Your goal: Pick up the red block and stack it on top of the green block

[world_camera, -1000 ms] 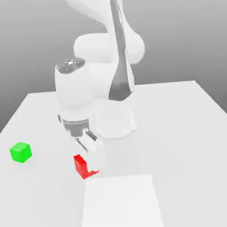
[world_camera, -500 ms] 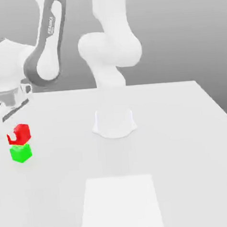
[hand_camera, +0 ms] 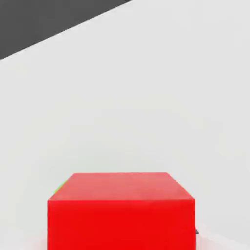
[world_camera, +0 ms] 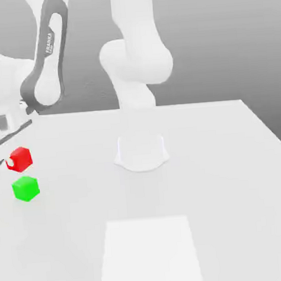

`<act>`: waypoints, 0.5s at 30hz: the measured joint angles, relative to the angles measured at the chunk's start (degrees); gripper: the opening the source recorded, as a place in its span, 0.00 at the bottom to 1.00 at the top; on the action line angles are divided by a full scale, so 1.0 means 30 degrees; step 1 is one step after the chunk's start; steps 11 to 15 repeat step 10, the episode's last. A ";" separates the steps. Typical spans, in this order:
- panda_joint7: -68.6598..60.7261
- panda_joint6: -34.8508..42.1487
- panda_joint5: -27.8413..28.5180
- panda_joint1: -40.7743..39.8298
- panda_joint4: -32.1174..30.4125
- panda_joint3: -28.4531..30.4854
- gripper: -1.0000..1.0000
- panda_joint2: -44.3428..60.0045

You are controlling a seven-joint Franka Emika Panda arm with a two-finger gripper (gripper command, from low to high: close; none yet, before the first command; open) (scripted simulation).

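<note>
The red block (world_camera: pixel 21 157) hangs in the air at the exterior view's far left, with my gripper (world_camera: pixel 14 161) shut on it. A white fingertip covers part of its left side. The green block (world_camera: pixel 26 188) rests on the white table directly below it, and a small gap separates the two cubes. In the hand view the red block (hand_camera: pixel 121 210) sits large and close, and a thin sliver of the green block (hand_camera: pixel 60 186) peeks out behind its upper corner.
The arm's white base (world_camera: pixel 141 152) stands at the middle of the table (world_camera: pixel 228 171). A paler square patch (world_camera: pixel 149 252) lies near the front edge. The green block is close to the table's left edge.
The arm swung from the table's middle to the far left, carrying the red block over the green one. Since half a second ago the red block sits slightly higher, with a visible gap.
</note>
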State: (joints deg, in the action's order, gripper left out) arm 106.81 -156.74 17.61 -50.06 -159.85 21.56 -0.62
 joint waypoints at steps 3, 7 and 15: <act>-0.0034 -0.0386 -0.0059 -0.0007 0.0017 0.0007 0.00 0.0557; -0.0409 -0.0961 -0.0601 -0.0025 0.0010 -0.0183 0.00 0.1232; -0.0934 -0.1421 -0.1351 -0.0121 -0.0015 -0.0455 0.00 0.1662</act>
